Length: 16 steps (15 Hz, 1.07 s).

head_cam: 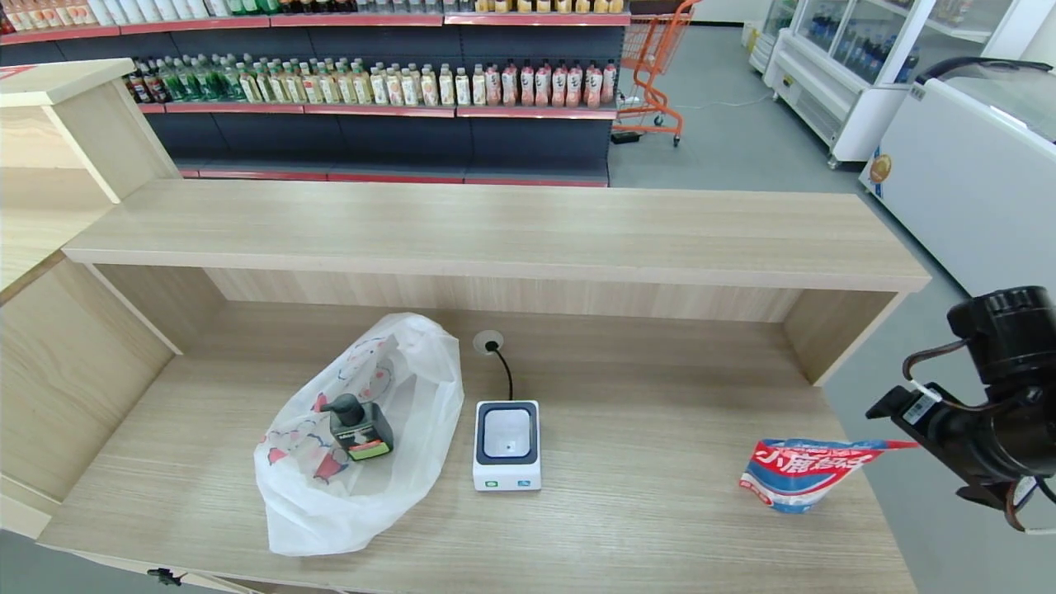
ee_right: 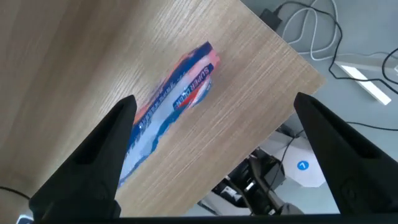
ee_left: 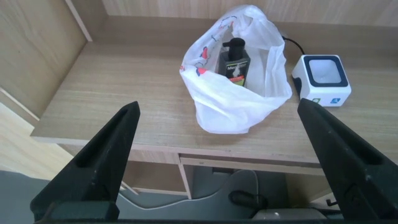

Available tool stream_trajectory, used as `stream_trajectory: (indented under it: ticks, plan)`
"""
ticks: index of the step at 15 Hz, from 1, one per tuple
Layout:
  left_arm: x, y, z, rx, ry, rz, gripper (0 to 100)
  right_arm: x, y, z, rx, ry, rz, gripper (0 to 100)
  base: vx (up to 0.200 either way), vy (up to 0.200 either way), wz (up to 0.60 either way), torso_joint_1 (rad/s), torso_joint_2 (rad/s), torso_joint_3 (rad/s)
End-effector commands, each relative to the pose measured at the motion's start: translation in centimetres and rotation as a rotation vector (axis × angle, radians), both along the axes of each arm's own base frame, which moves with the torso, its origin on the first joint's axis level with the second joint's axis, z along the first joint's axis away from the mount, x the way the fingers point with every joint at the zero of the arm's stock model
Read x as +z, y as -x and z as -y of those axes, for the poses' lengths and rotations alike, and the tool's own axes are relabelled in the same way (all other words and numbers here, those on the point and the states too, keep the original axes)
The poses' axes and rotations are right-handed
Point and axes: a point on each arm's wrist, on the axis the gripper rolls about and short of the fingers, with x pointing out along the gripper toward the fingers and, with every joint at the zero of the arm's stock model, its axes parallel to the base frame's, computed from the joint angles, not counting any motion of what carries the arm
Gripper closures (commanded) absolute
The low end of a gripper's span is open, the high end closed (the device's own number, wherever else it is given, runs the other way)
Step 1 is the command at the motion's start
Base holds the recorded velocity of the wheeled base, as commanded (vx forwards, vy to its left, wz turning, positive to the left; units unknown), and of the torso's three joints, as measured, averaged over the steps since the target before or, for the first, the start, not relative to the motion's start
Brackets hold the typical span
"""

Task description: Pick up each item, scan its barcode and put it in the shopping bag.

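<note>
At the lower right of the head view, the pouch (head_cam: pixel 804 474) rests on the surface (head_cam: pixel 643 528), near its right edge and well apart from the scanner (head_cam: pixel 506 445) at the middle. My right hand (ee_right: pixel 214 102) hangs above the pouch, fingers (ee_right: pixel 93 162) spread wide with nothing between them. My left hand (ee_left: pixel 217 106) is spread just as wide and empty, held off the near edge of the surface, facing the bag (ee_left: pixel 230 115). That bag lies open at the lower left of the head view, just beside the scanner, with a pump bottle (head_cam: pixel 359 429) already inside. I judge one item done and the pouch next: the pick-up step, grasp not yet made. The next move calls for lowering the right hand over the pouch, pinching it, turning its barcode to the scanner window, then dropping it in the bag. I cannot tell where the barcode sits, and the soft pouch may sag or slip
</note>
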Motion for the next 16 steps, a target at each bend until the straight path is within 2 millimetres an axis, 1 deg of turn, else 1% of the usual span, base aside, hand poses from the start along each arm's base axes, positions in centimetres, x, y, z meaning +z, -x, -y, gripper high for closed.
stream_trajectory:
  ticks: [1,5,8,11,12,15,16]
  plan:
    - [0.0,0.0,0.0,0.000,0.000,0.001,0,-3.0,-2.1,-0.2,0.017,0.013,-0.093,0,0.000,0.000,0.00,0.000,0.00,0.000]
    - [0.0,0.0,0.0,0.000,0.000,0.001,0,-5.4,-4.3,-1.7,0.079,0.022,-0.082,0,0.000,0.000,0.00,0.000,0.00,0.000]
    - [0.0,0.0,0.0,0.000,0.000,0.001,0,-6.9,-5.4,-2.5,0.120,0.036,-0.096,0,0.000,0.000,0.00,0.000,0.00,0.000]
    - [0.0,0.0,0.0,0.000,-0.001,0.001,0,-8.1,-6.6,-3.1,0.179,0.070,-0.066,0,0.000,0.000,0.00,0.000,0.00,0.000]
    - [0.0,0.0,0.0,0.000,0.000,0.001,0,-8.4,-6.9,-3.2,0.194,0.081,-0.069,100,0.000,0.000,0.00,0.000,0.00,0.000]
    - [0.0,0.0,0.0,0.000,0.000,0.001,0,-10.3,-7.3,-3.7,0.251,0.114,-0.125,100,0.000,0.000,0.00,0.000,0.00,0.000]
    - [0.0,0.0,0.0,0.000,-0.001,0.001,0,-10.4,-7.3,-3.8,0.255,0.115,-0.130,100,0.000,0.000,0.00,0.000,0.00,0.000]
